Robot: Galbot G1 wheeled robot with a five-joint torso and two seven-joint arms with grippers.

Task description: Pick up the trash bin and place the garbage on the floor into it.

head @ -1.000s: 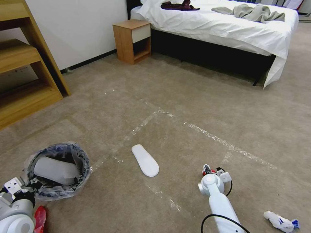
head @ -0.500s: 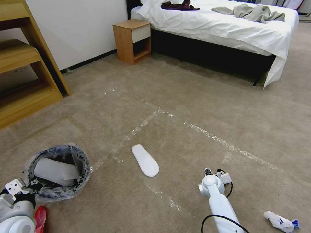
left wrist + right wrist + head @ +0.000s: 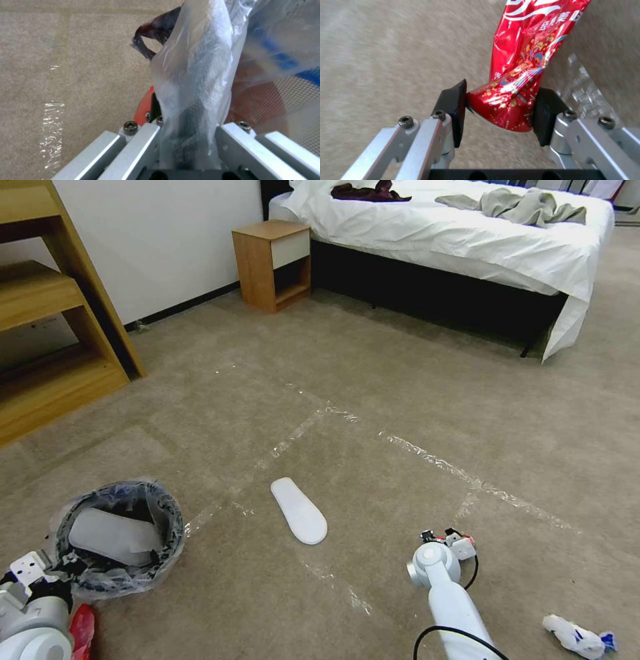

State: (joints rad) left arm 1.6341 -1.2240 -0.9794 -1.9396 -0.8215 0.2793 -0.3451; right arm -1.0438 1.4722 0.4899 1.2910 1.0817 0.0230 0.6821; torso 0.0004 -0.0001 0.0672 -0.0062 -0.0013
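The trash bin (image 3: 120, 540) hangs at the lower left, its clear blue-printed liner bunched over the rim, and a white slipper (image 3: 113, 533) lies inside it. My left gripper (image 3: 65, 568) is shut on the bin's near rim. In the left wrist view the liner (image 3: 193, 75) is clamped between the jaws, with the mesh bin wall (image 3: 266, 100) beside it. My right gripper (image 3: 445, 538) is low over the floor (image 3: 373, 380), shut on a crumpled red wrapper (image 3: 516, 75) held between its black pads (image 3: 455, 110). Another white slipper (image 3: 299, 510) lies on the carpet between the arms. A white tissue (image 3: 579, 637) lies at the lower right.
Wooden shelves (image 3: 47, 327) stand at the left. A nightstand (image 3: 273, 263) and a bed (image 3: 467, 240) are at the back. Shiny tape strips (image 3: 433, 460) cross the carpet. A black cable (image 3: 460, 633) loops along my right arm.
My right gripper has drawn slightly back toward me with the red wrapper. The left arm and the bin have sunk a little lower in the picture.
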